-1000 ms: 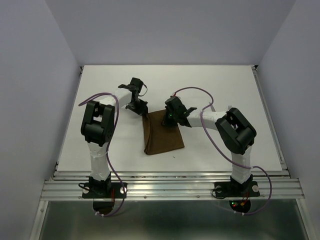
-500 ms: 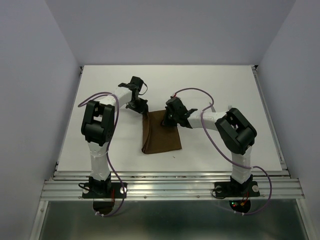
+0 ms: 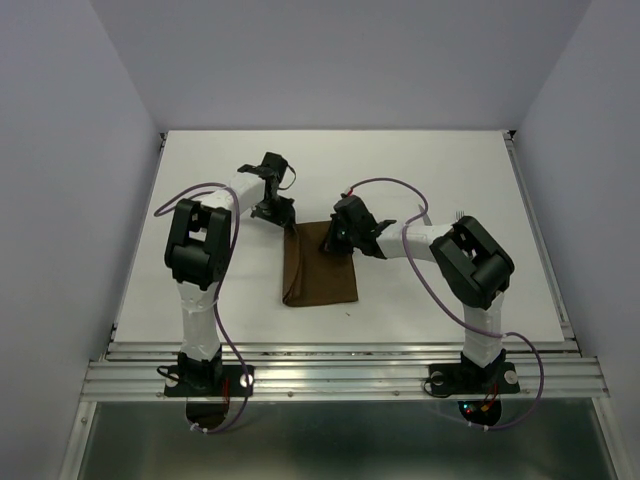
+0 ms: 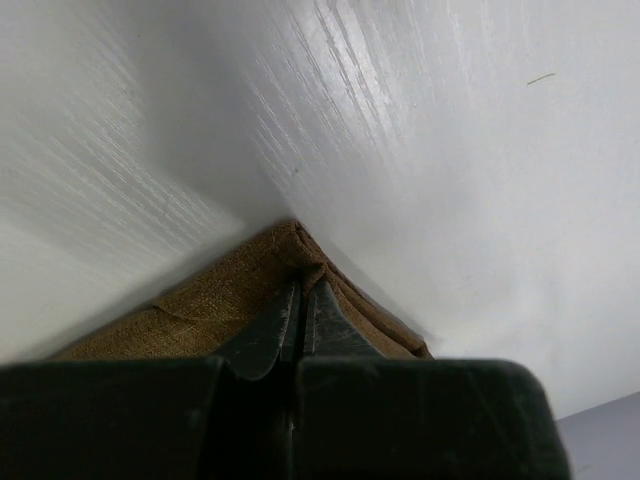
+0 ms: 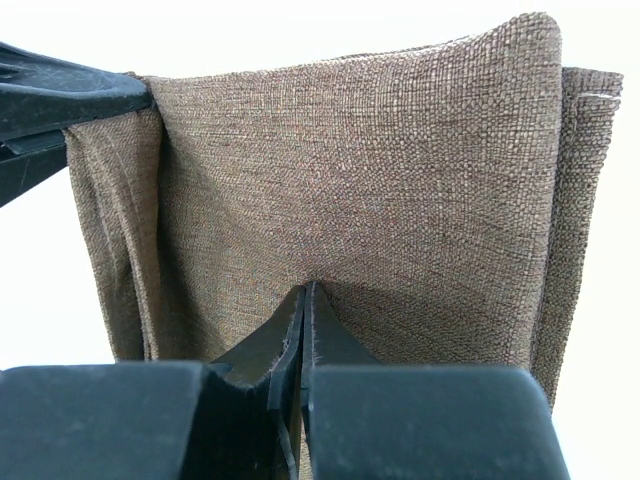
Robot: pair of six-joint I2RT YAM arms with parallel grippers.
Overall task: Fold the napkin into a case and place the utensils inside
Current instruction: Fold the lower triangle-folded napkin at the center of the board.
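arms (image 3: 197, 320): white, black joints | left hand (image 3: 290, 227), right hand (image 3: 334, 242): black | cables (image 3: 385, 180): purple

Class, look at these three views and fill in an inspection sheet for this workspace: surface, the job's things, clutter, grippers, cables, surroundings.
Surface: white table.
Job's things: brown napkin folded into a rectangle mid-table; utensils partly showing beyond the right arm.
Clutter: nothing seen.
Grippers: left gripper shut on the napkin's far left corner; right gripper shut on top of the napkin, in from its far edge.
Cables: purple cables loop along both arms.
Surroundings: pale walls on three sides; metal rail at the near edge.
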